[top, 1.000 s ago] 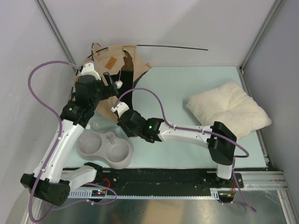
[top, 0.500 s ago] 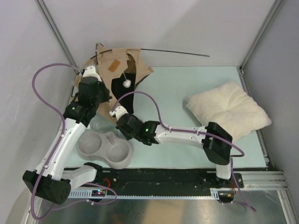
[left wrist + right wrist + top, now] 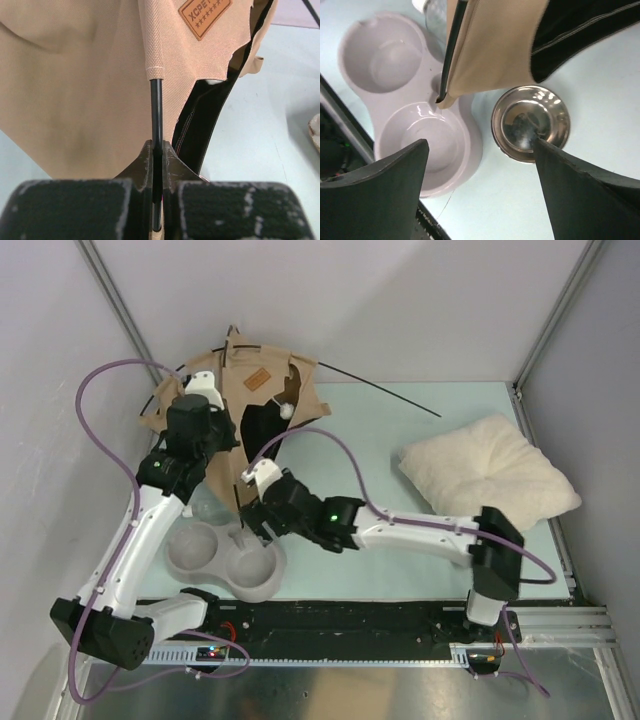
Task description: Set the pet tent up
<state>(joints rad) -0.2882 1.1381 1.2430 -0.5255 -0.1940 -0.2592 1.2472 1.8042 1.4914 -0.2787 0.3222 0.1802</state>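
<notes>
your left gripper point(image 3: 157, 150) is pinching the thin black pole point(image 3: 156, 105) tight, right where it's coming out of the tan sleeve of the pet tent point(image 3: 250, 390), which is sitting in the table's point(image 3: 400, 440) far left corner. your right gripper point(image 3: 479, 145) is hanging wide open, gripping nothing, over the grey double bowl point(image 3: 350, 45) and a steel dish point(image 3: 530, 125).
</notes>
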